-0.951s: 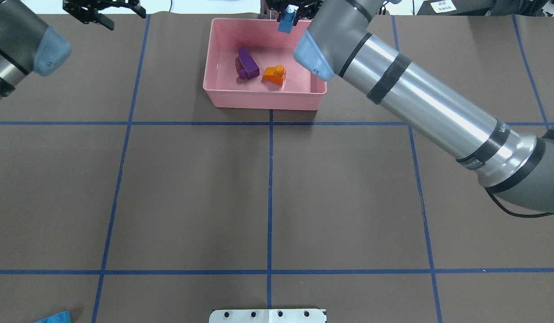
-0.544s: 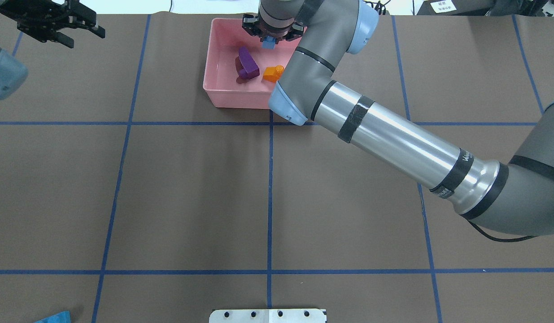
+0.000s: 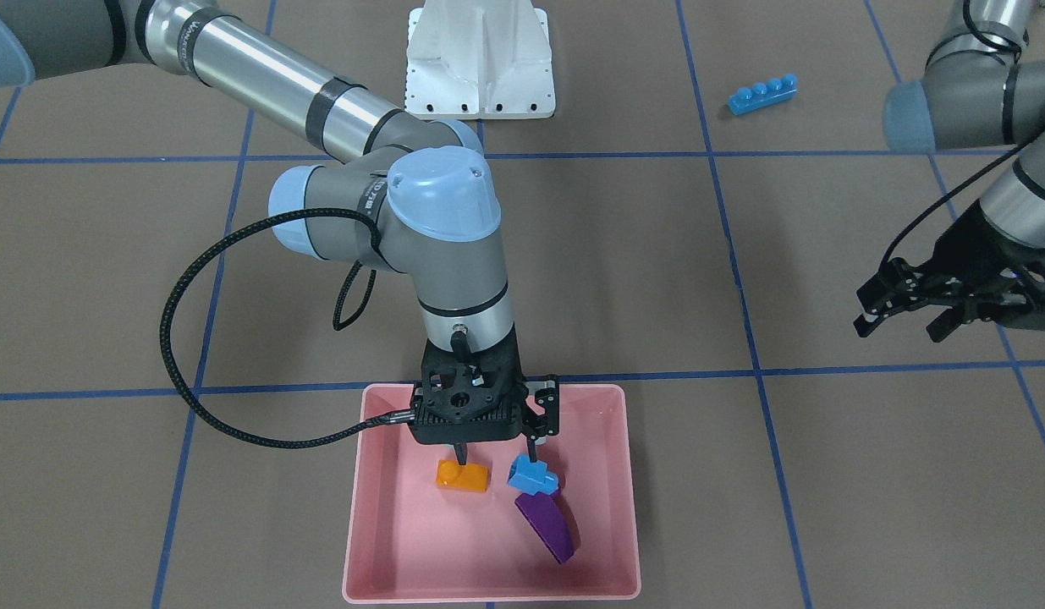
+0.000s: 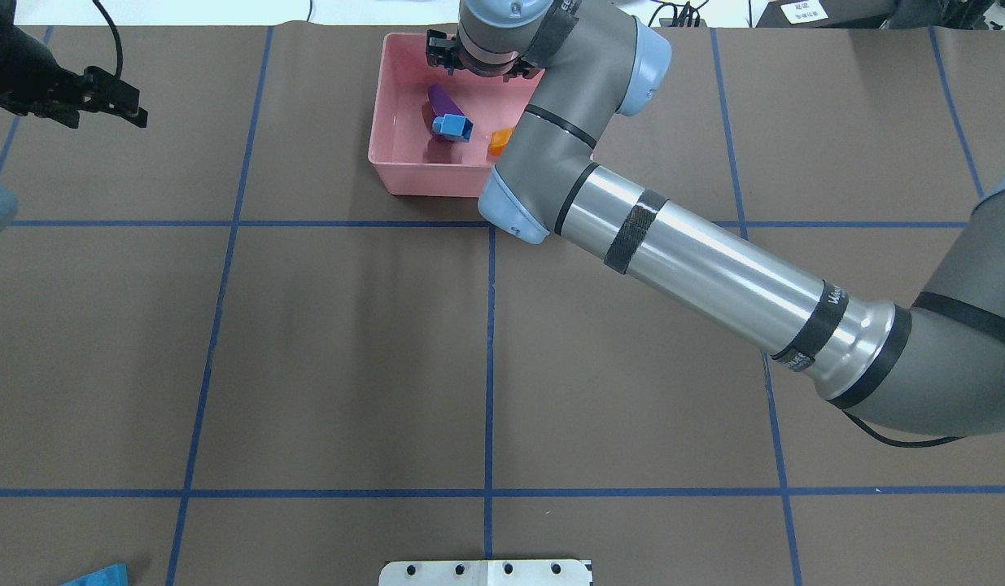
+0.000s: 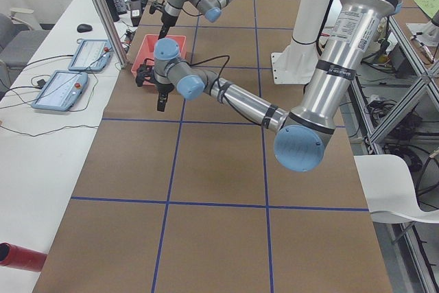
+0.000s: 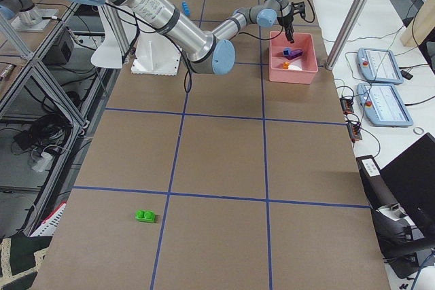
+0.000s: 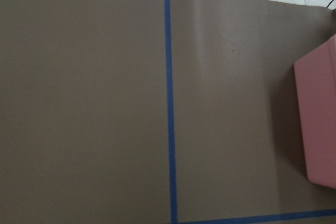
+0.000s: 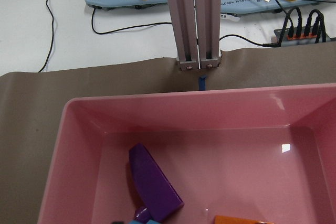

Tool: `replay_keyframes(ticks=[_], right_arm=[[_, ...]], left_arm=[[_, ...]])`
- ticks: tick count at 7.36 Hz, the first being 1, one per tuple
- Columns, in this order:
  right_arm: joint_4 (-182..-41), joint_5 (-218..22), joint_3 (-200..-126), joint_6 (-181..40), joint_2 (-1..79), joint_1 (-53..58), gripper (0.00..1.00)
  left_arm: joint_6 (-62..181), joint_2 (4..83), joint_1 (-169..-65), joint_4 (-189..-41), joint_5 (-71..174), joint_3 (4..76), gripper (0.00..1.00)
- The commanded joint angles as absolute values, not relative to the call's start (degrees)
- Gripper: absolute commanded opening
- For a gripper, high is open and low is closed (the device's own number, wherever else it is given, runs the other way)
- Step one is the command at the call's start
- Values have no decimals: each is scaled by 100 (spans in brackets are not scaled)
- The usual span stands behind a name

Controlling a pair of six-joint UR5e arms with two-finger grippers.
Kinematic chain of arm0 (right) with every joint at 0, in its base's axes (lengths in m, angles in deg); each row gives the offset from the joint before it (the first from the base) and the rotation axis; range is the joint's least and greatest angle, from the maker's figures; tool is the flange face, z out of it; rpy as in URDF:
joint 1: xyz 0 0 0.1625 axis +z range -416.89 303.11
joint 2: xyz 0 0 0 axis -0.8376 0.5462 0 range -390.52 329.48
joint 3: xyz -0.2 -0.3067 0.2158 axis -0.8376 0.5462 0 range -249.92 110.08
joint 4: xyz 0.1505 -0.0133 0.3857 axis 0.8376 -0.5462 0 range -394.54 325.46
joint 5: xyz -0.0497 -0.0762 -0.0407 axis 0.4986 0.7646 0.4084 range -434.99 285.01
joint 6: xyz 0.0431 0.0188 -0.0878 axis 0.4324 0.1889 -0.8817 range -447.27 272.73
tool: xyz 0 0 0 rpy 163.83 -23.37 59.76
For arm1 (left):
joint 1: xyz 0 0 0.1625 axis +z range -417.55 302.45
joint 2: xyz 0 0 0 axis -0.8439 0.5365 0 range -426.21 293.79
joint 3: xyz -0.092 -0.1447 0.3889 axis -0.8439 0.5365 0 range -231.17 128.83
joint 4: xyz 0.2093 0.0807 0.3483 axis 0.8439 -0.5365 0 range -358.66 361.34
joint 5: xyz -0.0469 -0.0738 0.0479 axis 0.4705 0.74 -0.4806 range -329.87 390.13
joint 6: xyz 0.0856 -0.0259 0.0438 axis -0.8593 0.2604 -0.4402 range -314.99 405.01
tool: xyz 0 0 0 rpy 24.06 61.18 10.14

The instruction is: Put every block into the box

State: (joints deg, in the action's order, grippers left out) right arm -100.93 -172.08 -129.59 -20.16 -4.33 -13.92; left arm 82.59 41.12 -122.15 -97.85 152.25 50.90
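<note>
- Blocks: I counted 3 inside the box (image 3: 488,592) and 2 out on the tabletop (image 3: 657,254).
- The small blue cube (image 3: 532,479) rested on top of the purple sloped block (image 3: 549,529), near the middle of the box.
- The orange sloped block (image 3: 463,475) sat on the box floor just beside those 2, not touching them. From overhead, the right arm hid part of it.
- The right tool (image 3: 497,457) hung over the box with its jaws spread wide and nothing between them. 1 finger (image 3: 535,436) stood right above the blue cube, and I could not tell whether it touched.
- The left tool (image 3: 903,320) hovered over bare tabletop, well apart from the box, with its jaws parted and empty.
- The long blue 4-stud bar (image 3: 762,93) lay on the tabletop near the white base (image 3: 480,59), towards the robot's left.
- The green block (image 6: 145,216) sat alone towards the tabletop's end on the robot's right, well apart from the box and from both tools.
</note>
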Motion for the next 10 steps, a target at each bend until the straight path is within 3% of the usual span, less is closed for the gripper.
replay_keyframes(ticks=[1, 4, 6, 10], right_arm=[[-10160, -17533, -13134, -2056, -416, -1243, 100], [-11480, -18351, -13695, -2100, -336, -725, 100], [-13089, -18511, -14712, -3193, 100, -417, 100], [-13254, -19258, -15831, -4092, 1576, 164, 100]], left_arm=[[7053, 3307, -11961, -8015, 14500, 6681, 99], [6698, 2327, -10551, -8242, 14466, 7222, 99], [6270, 2073, -9609, -8242, 14422, 7258, 100], [5898, 1316, -8561, -8233, 14474, 7671, 100]])
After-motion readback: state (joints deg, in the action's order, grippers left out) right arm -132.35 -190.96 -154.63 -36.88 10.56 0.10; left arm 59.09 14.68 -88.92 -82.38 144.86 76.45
